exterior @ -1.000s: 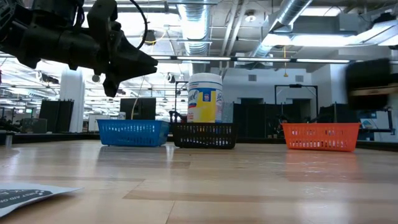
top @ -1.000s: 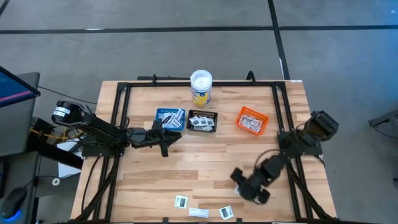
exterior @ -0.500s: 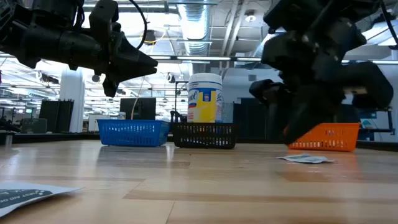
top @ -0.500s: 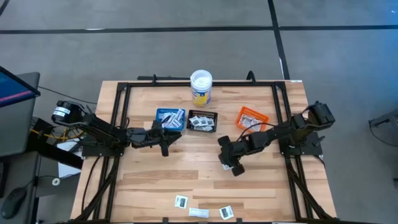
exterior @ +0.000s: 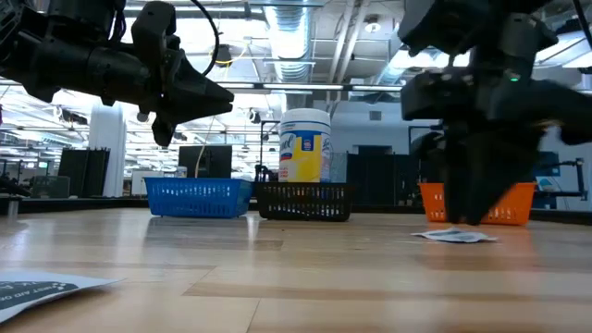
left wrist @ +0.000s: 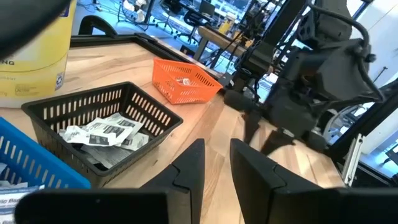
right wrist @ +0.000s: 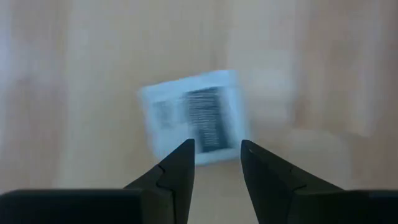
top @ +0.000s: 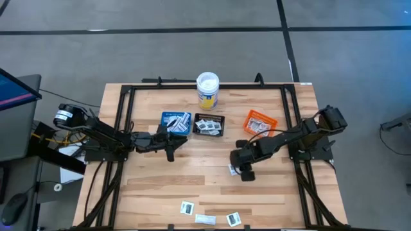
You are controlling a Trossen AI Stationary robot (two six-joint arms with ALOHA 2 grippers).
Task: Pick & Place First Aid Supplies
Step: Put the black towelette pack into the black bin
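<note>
Right wrist view gives me the clearest read: my right gripper (right wrist: 214,155) points down at a squarish white packet (right wrist: 194,116) lying flat on the table (top: 192,173), its 2 fingers (right wrist: 177,165) parted a little just above it, holding nothing. From above, that packet (top: 234,169) lies right of the table's middle, beside the right gripper (top: 244,168). My left gripper (top: 172,142) hovers beside the blue tray (top: 174,120), fingers (left wrist: 189,168) slightly apart and empty. More packets fill the black tray (top: 209,126) and the orange tray (top: 259,124), and 3 packets (top: 205,218) lie along the near edge.
</note>
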